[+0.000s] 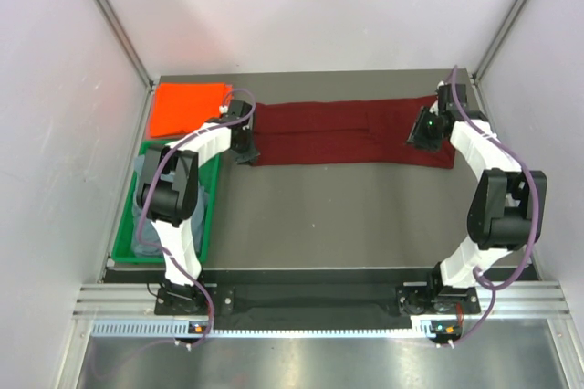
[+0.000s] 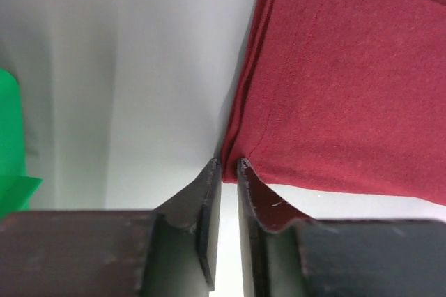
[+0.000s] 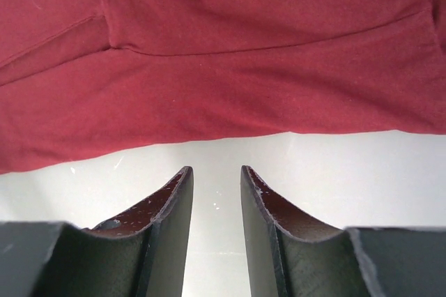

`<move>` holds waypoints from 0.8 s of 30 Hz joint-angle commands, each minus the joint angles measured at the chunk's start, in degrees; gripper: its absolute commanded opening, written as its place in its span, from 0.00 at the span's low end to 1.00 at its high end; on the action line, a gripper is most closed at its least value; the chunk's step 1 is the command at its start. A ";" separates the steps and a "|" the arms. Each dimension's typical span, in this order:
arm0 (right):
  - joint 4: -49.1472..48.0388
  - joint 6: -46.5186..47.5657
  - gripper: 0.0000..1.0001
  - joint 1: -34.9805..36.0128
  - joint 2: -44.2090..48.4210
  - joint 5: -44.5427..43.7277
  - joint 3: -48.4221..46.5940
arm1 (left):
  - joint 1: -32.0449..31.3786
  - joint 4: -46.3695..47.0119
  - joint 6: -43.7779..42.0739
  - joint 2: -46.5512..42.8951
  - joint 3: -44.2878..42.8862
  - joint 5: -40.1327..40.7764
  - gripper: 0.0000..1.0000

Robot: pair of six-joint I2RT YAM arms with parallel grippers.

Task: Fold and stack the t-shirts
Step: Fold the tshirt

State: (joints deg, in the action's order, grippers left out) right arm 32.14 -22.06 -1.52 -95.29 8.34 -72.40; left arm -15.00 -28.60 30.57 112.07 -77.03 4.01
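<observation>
Maroon is the one in work: the maroon shirt [image 1: 347, 133] lies as a long narrow band across the 12 o'clock side of the table [image 1: 347, 215], its ends toward 9 and 3. The orange shirt [image 1: 187, 108] sits flat in the 10 o'clock corner, and the grey-blue shirt [image 1: 144, 232] lies in the tray [image 1: 208, 225] at 9. The step looks like taking both ends for the next fold. The left gripper [image 2: 226, 166] is at the 9 o'clock end, its fingers drawn to a thin slit right at the hem corner; whether cloth is caught I cannot tell. The right gripper [image 3: 216, 171], at the 3 o'clock end, stands apart and empty, the hem just beyond its tips. It should probably slide forward, low, until every layer lies between the fingers, then pinch, and both ends lift evenly.
</observation>
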 commanded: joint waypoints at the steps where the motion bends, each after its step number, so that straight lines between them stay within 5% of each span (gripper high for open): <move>1: -0.50 0.62 0.34 0.20 3.09 -1.57 0.59 | 0.59 -0.05 -0.42 0.52 1.79 1.44 0.15; 5: -0.59 1.76 0.34 -0.59 1.69 -3.59 0.51 | 0.50 -1.01 0.72 -0.80 3.90 1.70 0.00; 24: -0.24 -3.86 0.35 -10.96 3.70 -6.66 6.48 | -0.37 -2.60 3.01 -11.77 16.64 0.03 0.00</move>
State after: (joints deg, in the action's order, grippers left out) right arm 31.92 -24.69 -11.40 -94.61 3.09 -66.74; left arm -15.05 -24.21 33.23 103.55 -64.71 3.60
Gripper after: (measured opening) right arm 0.345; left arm 0.012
